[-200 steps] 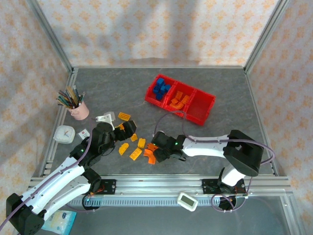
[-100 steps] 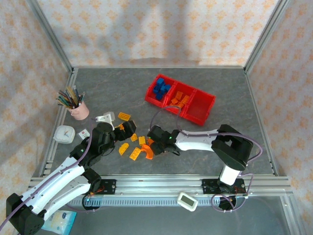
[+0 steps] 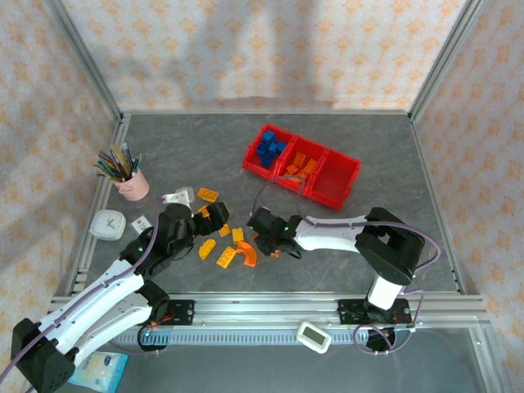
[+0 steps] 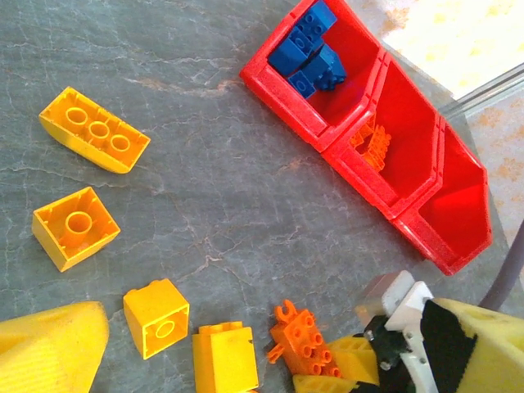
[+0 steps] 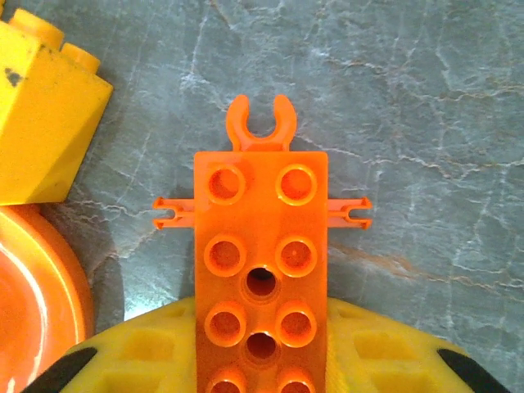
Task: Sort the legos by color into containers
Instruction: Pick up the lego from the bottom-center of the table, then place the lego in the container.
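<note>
Treat orange clip plate (image 5: 262,246) as light, stiff, slick, with frail side clips. Lies flat on worktop (image 5: 426,123) near yellow brick (image 5: 45,106). Seemingly clamped by its long edges between right gripper (image 5: 262,344) fingers. Left gripper (image 3: 211,219) fingers apart.

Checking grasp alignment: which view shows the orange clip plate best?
Right wrist: the plate sits large and centred, with its studs and clips sharp and its near end over yellow gripper parts. Left wrist shows it small, near the bottom edge. In top external it is too small to make out, by the right gripper.
</note>
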You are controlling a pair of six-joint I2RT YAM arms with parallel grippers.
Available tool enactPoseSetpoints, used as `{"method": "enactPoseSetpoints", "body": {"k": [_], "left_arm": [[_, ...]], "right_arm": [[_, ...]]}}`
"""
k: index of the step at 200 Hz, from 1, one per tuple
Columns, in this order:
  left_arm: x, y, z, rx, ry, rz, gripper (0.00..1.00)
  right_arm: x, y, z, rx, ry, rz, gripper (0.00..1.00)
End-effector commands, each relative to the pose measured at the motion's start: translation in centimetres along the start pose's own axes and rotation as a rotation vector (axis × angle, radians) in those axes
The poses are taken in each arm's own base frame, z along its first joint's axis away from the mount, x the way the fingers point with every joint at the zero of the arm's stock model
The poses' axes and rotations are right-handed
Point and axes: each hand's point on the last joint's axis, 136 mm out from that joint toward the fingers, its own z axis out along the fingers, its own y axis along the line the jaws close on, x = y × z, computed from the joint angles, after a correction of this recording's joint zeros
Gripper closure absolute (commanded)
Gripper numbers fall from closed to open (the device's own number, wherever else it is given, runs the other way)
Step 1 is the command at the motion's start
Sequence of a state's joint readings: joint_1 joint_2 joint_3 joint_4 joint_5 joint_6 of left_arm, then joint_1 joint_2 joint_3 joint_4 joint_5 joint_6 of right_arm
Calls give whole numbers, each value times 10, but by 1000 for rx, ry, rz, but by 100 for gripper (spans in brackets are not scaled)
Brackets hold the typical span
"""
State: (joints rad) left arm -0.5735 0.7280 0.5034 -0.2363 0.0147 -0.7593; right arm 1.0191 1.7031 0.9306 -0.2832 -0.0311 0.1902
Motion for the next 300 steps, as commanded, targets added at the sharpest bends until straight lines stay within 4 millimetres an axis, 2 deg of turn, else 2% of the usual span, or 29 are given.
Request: {"method": "enactPoseSetpoints", "body": {"k": [1,37,56,69,114,137,170,193,215,238,273,300], "left_arm": [[-15,-12,-3,29,-37,2,1],[-21,-31,2,78,-19,11,1],[-20,-42,8,106,2,21,1],[-20,-50,14,123,15,28,1],[-28,-83,32,186,25,59,1],[-34,-91,40,193,8,64,1],[-39,-97,49,194,-5,73,1],[-40,-96,55,179,-6,76,1],[-40,-97,58,177,-4,79,1],[-43,-99,56,180,-12,84,1],[-45,-100,52,181,-19,90,1],[-46,-96,45,169,-22,94,1]], "right_arm": [[-20,-10,-24,-7,-80,77,73],[-61,-34,-61,-25,-186,198,74],[-89,-59,-78,1,-248,273,74],[-104,-83,-83,48,-272,328,73],[-141,-160,-68,244,-284,464,73],[-155,-195,-56,300,-287,535,73],[-168,-231,-37,351,-288,612,73],[-179,-243,-18,336,-286,629,73],[-190,-249,-12,351,-269,627,66],[-199,-248,-22,335,-297,624,58],[-198,-238,-43,305,-318,618,49],[-195,-206,-66,254,-358,573,48]]}}
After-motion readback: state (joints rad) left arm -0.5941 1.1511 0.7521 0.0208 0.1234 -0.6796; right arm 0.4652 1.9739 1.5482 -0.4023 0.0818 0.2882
